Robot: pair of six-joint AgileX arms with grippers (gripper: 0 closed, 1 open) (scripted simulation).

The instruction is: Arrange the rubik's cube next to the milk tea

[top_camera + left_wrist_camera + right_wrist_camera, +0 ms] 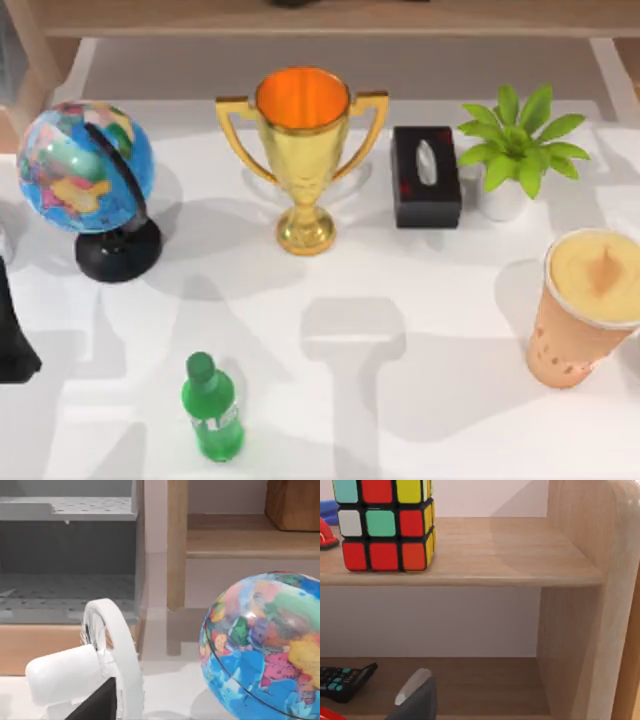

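Right gripper [415, 692]: one fingertip shows low before the shelf; open or shut, I cannot tell. Beyond it a calculator [342, 681] lies on the lower shelf. The cube [387, 525] sits on the shelf above. The tea [585, 305] stands at the table's right.

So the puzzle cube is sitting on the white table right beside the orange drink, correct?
Not quite. The rubik's cube sits on a wooden shelf, as the right wrist view shows. The milk tea stands alone at the table's right side in the top view.
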